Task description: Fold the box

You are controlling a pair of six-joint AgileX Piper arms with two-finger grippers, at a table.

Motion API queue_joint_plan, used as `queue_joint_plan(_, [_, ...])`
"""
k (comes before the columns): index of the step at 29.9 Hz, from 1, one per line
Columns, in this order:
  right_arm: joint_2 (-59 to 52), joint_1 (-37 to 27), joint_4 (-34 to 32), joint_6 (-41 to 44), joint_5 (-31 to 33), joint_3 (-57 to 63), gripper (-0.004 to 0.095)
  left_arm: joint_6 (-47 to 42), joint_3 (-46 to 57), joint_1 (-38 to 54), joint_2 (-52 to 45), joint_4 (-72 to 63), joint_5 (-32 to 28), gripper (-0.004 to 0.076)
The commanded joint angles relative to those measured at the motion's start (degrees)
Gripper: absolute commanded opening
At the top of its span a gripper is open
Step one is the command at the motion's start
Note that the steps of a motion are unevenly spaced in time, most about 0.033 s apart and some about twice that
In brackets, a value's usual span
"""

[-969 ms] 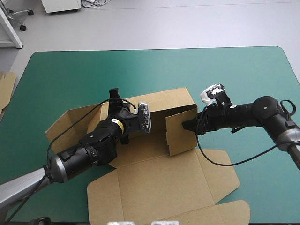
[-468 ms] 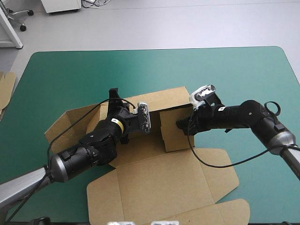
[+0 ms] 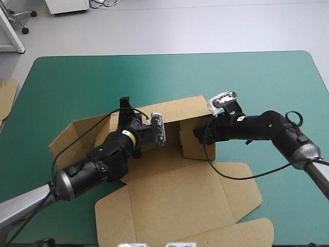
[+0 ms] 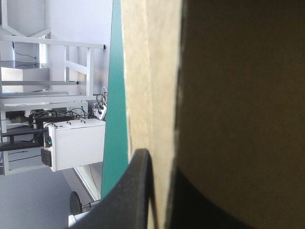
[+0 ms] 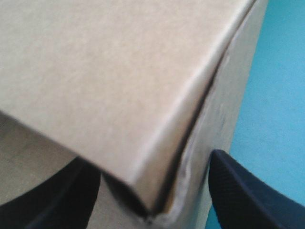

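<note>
Box [image 3: 175,200]: brown cut board, part-assembled, lying on the table [image 3: 257,82], with teal-green cover showing beyond the box's far, left and right sides. The far wall is standing upright. A broad lid panel with flaps is lying flat on the box's near side. A side panel is spreading outward from the box's left end. A short end flap at the box's right end is standing upright, meeting the far wall.

Left gripper [image 3: 125,104]: sitting at the left part of the box's far wall, reaching over its top edge. In the left wrist view the wall's edge is running between the two black fingers [image 4: 133,191], one outside the wall, the other in shadow inside it. The fingers are all but closed, pinching the board.

Right gripper [image 3: 198,135]: sitting against the upright flap at the box's right end. Its fingers [image 5: 238,191] are standing wide apart and gripping nothing, with a folded corner of the box poking between them.

Spare board [image 3: 6,98]: a brown edge lying well to the box's left, at the table's left edge.
</note>
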Motion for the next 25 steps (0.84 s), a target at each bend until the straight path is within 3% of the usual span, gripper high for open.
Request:
queue_joint_plan(1, [-1.57, 0.25, 0.69, 1.25, -3.13, -1.38, 0.0602, -1.61, 0.62, -1.14, 0.18, -10.04, -1.36, -0.0015])
queue_joint_plan(9, [-1.57, 1.02, 1.03, 2.46, -4.5, -1.34, 0.0588, -2.28, 0.62, -1.14, 0.18, -9.73, -1.46, -0.0015])
queue_joint_plan(14, [-1.57, 4.5, -0.16, 2.67, -8.84, -1.34, 0.0551, -5.07, 0.62, -1.14, 0.18, -7.49, -1.49, -0.0015])
queue_joint_plan(21, [-1.57, 6.81, -9.53, 10.56, -13.76, -0.71, 0.0538, -5.31, 0.62, -1.14, 0.18, -7.49, -1.61, -0.0015])
queue_joint_plan(25, [-1.57, 6.95, -11.1, 12.99, -16.58, 1.29, 0.0538, -6.91, 0.62, -1.14, 0.78, -6.75, -1.91, -0.0015])
